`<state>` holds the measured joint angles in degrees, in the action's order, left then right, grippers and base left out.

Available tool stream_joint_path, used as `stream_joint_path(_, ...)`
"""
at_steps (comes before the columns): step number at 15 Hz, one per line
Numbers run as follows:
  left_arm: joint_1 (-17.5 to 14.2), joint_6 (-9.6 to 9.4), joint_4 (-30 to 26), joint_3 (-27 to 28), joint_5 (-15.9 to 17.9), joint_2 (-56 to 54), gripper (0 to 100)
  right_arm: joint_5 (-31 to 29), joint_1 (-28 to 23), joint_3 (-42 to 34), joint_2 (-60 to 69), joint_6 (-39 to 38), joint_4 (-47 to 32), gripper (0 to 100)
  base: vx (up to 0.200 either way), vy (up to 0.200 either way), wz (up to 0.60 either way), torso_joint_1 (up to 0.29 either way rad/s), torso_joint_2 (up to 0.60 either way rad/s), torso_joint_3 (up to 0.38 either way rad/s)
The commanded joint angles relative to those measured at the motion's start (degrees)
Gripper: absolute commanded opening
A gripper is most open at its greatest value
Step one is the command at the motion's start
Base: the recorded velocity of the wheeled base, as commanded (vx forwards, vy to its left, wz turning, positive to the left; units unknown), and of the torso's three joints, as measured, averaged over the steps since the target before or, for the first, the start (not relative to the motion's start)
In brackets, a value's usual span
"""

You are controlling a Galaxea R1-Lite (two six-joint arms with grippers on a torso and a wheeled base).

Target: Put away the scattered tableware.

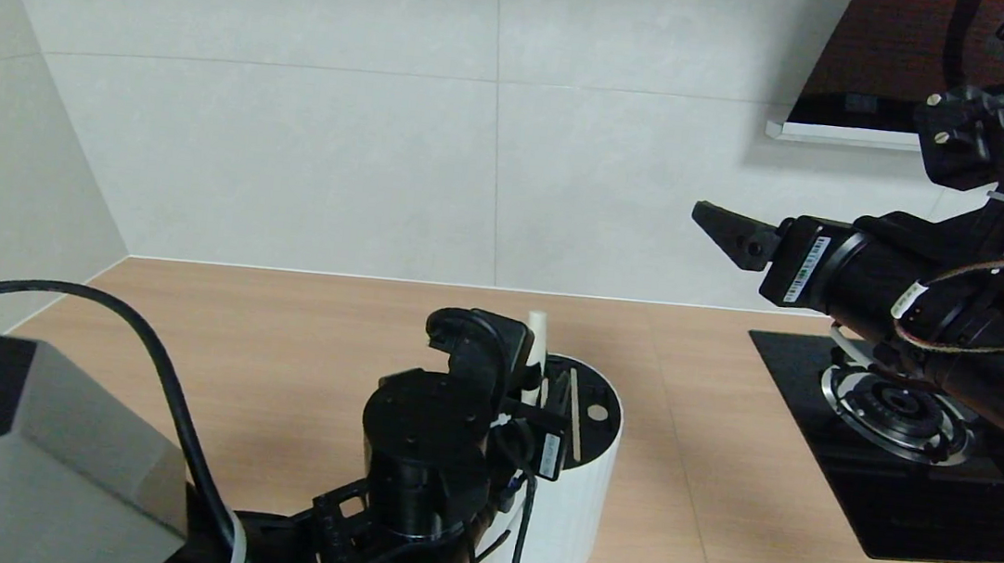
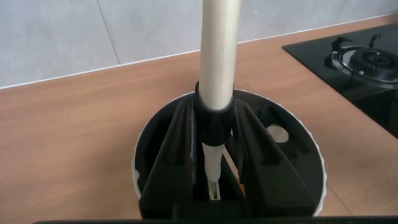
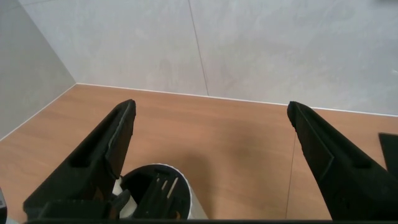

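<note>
Left gripper (image 2: 214,115) is opening around a cream-handled utensil (image 2: 219,50), upright, its lower end inside the white holder (image 1: 577,504) at centre. The step looks like seating it: best to let go fully, then lift clear vertically so the holder is not tipped. Bare counter (image 1: 272,341) lies around the holder. Right gripper (image 3: 210,106) hangs high, jaws wide apart and empty, above the stove (image 1: 898,416), well apart.

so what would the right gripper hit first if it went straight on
Likely nothing nearby: the right gripper points over the white holder toward the tiled wall, though depth is unclear.
</note>
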<state>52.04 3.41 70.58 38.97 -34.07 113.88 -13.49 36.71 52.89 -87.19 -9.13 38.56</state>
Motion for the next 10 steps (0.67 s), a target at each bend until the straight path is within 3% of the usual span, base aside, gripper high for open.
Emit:
stream_joint_path(1,0.0,0.01,0.2,0.1,0.0,-0.3,100,0.0,0.0,0.0,-0.1,0.0,0.0,100,0.0,0.0,0.0,0.0,0.0,0.0)
stream_joint_path(10,0.0,0.54,0.7,-2.1,0.7,-5.1,100,0.1,0.0,-0.3,0.0,0.2,-0.1,100,0.0,0.0,0.0,0.0,0.0,0.0)
